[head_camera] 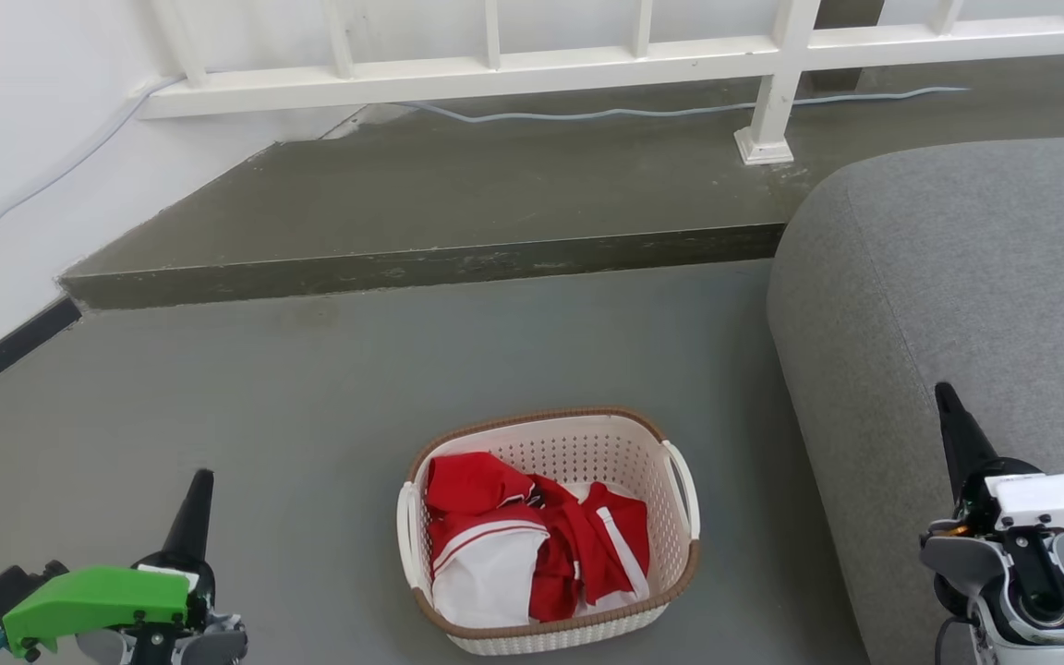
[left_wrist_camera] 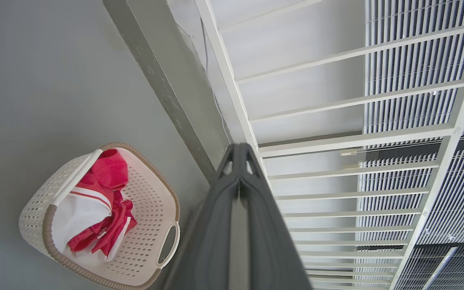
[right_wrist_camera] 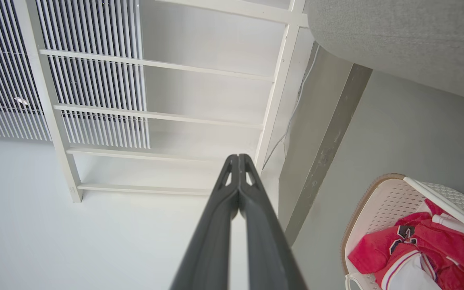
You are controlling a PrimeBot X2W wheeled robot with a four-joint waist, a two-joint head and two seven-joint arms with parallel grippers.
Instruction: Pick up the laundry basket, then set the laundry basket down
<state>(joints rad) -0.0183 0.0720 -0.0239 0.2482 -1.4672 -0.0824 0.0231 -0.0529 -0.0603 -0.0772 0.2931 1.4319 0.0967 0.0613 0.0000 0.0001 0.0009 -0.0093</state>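
stage: finished, pickup and set-down both done | basket (head_camera: 550,531) on floor (head_camera: 310,416) beside sofa (head_camera: 957,305), holding red clothes (head_camera: 532,536) | left gripper (head_camera: 198,503) clenched, empty | right gripper (head_camera: 955,429) clenched, empty, both well apart from handles

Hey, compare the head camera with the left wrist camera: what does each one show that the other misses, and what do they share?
Head view, of the two: the grey sofa right of the laundry basket, and the right gripper, fingers together. Left wrist view, of the two: the slatted louvre panels behind the white railing. Both: the laundry basket on the floor with red and white clothes inside, the raised step, the railing, and the left gripper, shut and holding nothing.
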